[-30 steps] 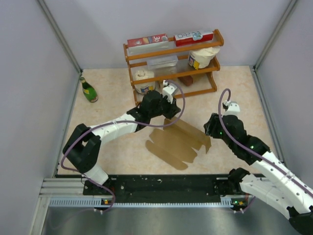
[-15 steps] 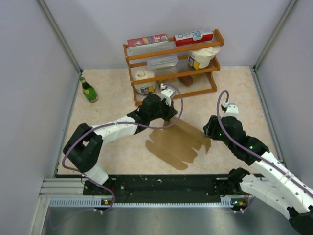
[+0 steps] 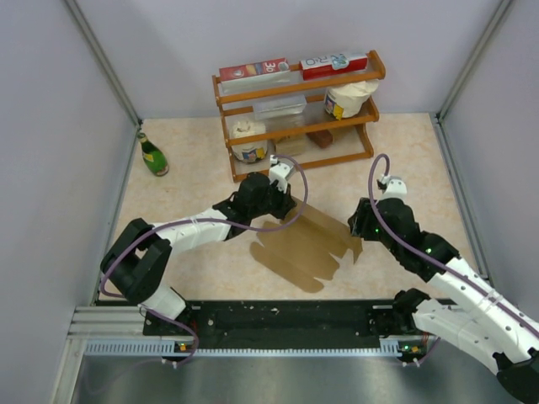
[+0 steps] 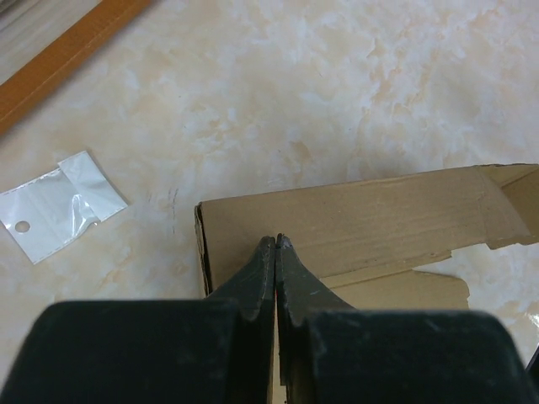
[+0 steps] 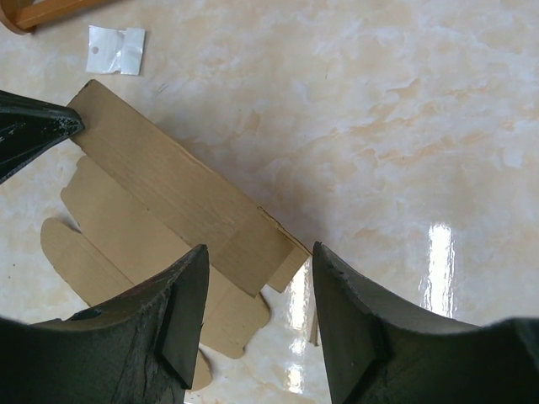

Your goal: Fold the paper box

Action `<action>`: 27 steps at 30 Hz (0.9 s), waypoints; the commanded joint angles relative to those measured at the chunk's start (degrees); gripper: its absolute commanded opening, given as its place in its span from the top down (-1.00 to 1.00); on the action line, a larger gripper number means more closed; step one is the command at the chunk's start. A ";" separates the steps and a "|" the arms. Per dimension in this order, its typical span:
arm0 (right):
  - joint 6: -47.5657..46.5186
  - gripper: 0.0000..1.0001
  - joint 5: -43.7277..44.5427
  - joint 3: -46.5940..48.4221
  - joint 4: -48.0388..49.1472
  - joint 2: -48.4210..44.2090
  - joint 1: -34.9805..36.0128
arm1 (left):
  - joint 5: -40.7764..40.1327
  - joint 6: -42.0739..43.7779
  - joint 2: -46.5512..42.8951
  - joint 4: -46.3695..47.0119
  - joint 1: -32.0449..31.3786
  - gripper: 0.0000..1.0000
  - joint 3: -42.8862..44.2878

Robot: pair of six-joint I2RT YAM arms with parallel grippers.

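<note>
The paper box (image 3: pixel 305 249) is a flat brown die-cut sheet on the marbled table, between the two arms. Its far long panel (image 4: pixel 362 215) is folded up off the rest. My left gripper (image 3: pixel 291 216) is shut, and its joined fingertips (image 4: pixel 276 241) rest against that panel near its left end. I cannot tell whether any cardboard is pinched. In the right wrist view the same panel (image 5: pixel 168 181) runs diagonally. My right gripper (image 5: pixel 259 248) hovers open over the panel's right end, with nothing between its fingers.
A wooden rack (image 3: pixel 295 109) with red cartons, tubs and a clear container stands behind the box. A green bottle (image 3: pixel 153 155) lies at the far left by the wall. A small clear plastic bag (image 4: pixel 55 206) lies on the table left of the box.
My left gripper has closed its jaws and shifted a little left and nearer along the box's far edge. The right arm has barely moved.
</note>
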 commanded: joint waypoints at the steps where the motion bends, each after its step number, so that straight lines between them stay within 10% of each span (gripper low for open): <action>1: -0.86 -0.04 -0.62 -0.09 2.98 0.23 -0.43 | -0.60 -0.10 -1.52 3.01 -0.03 1.00 -0.45; 27: -1.39 -0.04 -1.49 0.00 3.25 1.64 -0.43 | -2.01 -0.45 -2.66 1.16 -0.03 1.00 -3.44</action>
